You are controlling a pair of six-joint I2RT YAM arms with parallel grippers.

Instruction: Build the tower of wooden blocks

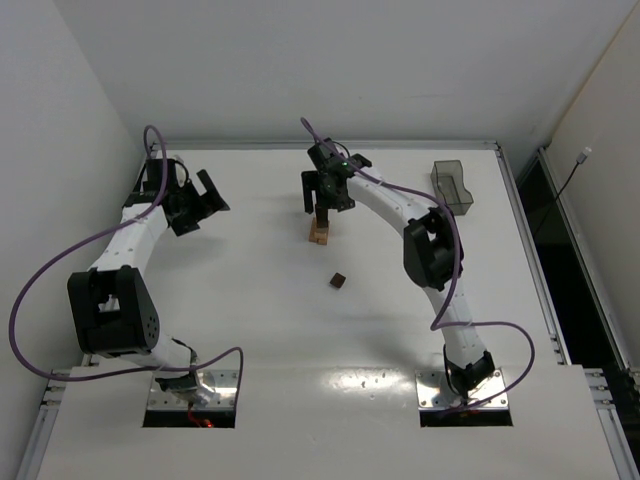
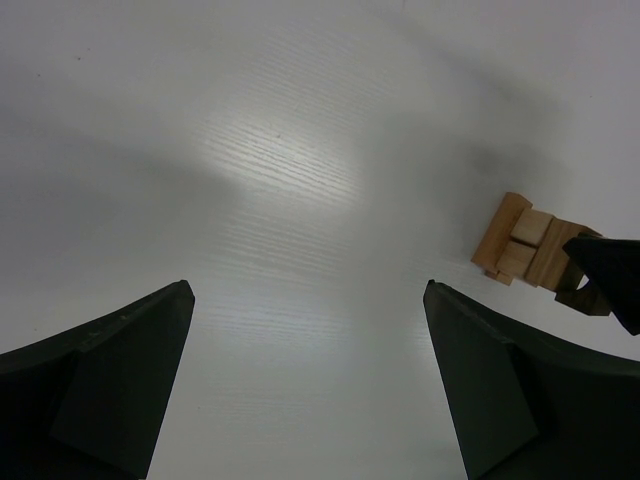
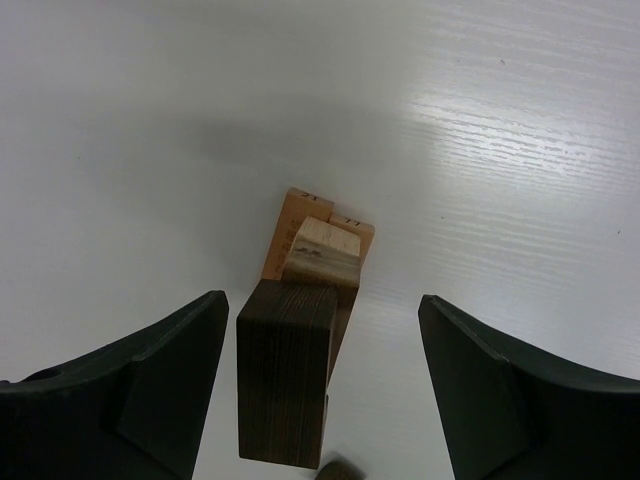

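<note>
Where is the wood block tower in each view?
Top external: wood block tower at upper centre of the picture.
Left wrist: right edge, about mid-height.
Right wrist: bottom centre, its dark top nearest the camera.
Shared landmark: its light tan base blocks, visible in all three.

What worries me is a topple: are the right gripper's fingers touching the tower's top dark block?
Apart. The right wrist view shows table between the dark block and both fingers of the right gripper: thin one side, wide the other.
</note>
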